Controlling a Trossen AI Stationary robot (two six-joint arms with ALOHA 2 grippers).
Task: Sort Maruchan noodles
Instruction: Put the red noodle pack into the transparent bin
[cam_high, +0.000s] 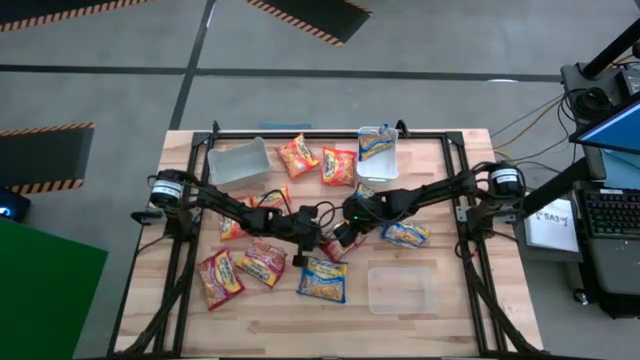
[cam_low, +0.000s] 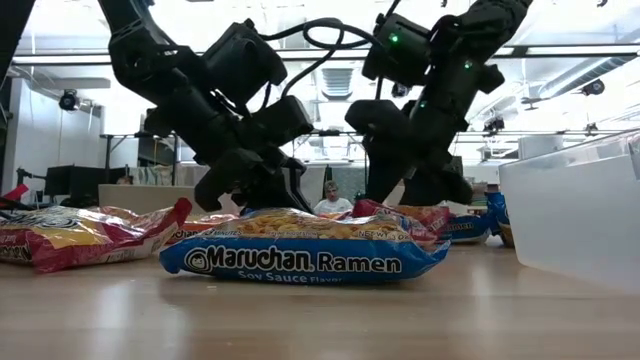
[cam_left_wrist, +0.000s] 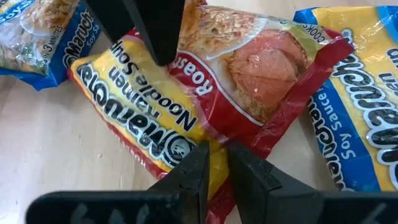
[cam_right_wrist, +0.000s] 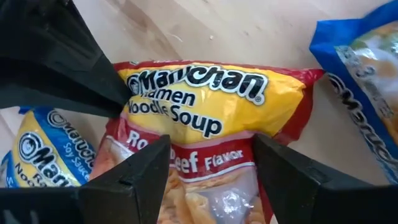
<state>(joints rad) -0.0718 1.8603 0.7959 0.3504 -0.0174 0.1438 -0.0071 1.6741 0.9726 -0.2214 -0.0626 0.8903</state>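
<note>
Both hands meet over one red pack (cam_left_wrist: 236, 81) near the middle of the bench (cam_high: 460, 315). It lies flat between a blue pack (cam_high: 322, 280) and other packs.

The left hand (cam_left_wrist: 211, 165) is pinched nearly shut on the pack's crimped end. The right hand (cam_right_wrist: 211, 165) is about half open over the other end, one finger on each side, not squeezing.

The red pack looks light. Its wrapper is thin, shiny and crinkly, so it may slip. The noodle block inside is likely hard and could crack if squeezed hard. The flat sealed ends look like the best place to hold, since there is no block there. A grab across the middle needs a wide hand and a soft touch.

From above, the arms cover most of the red pack. From bench height, the blue pack in front hides where the fingers touch. In each wrist view part of the pack is cut off. One bin (cam_high: 378, 155) holds a blue pack; the other bins (cam_high: 400, 290) look bare, though I cannot be sure.
</note>
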